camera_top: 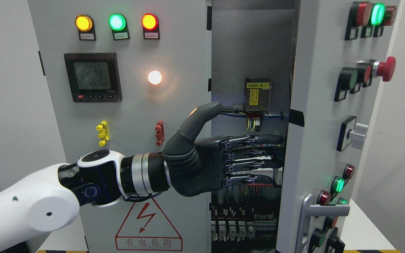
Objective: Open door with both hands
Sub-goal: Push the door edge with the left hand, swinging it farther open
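The grey electrical cabinet has a shut left door (pixel 125 105) with lamps and a meter. Its right door (pixel 329 116) stands partly swung open toward me, showing wiring and a power supply (pixel 257 95) inside. My left hand (pixel 258 158) comes in from the lower left and reaches across the gap. Its fingers (pixel 255 140) are stretched out flat, with the tips at or just behind the inner edge of the right door. The thumb points up. The hand holds nothing. My right hand does not show.
A silver lever handle (pixel 323 211) sits low on the right door, with buttons, a red emergency stop (pixel 385 68) and a rotary switch (pixel 355 133) above it. A warning triangle (pixel 148 225) marks the left door. White walls flank the cabinet.
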Available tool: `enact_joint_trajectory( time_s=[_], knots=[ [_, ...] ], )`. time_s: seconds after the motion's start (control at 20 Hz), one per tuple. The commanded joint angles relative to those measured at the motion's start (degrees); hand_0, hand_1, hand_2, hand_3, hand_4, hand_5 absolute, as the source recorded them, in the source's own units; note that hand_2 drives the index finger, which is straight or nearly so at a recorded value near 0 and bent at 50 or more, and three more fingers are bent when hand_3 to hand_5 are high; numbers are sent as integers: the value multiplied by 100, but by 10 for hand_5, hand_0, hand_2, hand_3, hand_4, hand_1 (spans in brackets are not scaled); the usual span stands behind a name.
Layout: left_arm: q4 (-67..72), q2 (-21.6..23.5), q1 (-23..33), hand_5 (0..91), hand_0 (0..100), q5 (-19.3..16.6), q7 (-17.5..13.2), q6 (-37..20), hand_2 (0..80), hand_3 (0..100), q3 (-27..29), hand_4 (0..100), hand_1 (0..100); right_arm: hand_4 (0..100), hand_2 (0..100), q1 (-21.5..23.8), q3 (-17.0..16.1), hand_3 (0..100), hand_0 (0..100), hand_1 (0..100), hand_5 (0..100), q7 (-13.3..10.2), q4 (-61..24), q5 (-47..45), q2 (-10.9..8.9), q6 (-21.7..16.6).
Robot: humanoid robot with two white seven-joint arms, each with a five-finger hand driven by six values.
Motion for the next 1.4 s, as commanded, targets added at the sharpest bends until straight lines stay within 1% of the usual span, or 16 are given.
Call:
enact_joint_trajectory(
  time_s=[0.0,0.15,0.35,0.6,0.75,0.95,1.35],
  knots=[
    [177,-934,6,0,0,9,39,25,0,0,384,31,0,0,0,0,0,0,108,0,0,-1,0,0,0,-4],
    [177,-1040,-3,0,0,9,118,25,0,0,384,31,0,0,0,0,0,0,108,0,0,-1,0,0,0,-4],
    [177,-1206,6,0,0,-9,136,25,0,0,393,30,0,0,0,0,0,0,108,0,0,-1,0,0,0,-4],
    [177,-1557,24,0,0,-79,162,25,0,0,393,31,0,0,0,0,0,0,108,0,0,-1,0,0,0,-4],
    [195,-1891,24,0,0,-185,644,16,0,0,393,30,0,0,0,0,0,0,108,0,0,-1,0,0,0,-4],
    [326,-2331,24,0,0,-194,1066,16,0,0,393,31,0,0,0,0,0,0,108,0,0,-1,0,0,0,-4],
    [379,-3016,67,0,0,-360,1647,-18,0,0,393,31,0,0,0,0,0,0,108,0,0,-1,0,0,0,-4]
  ],
)
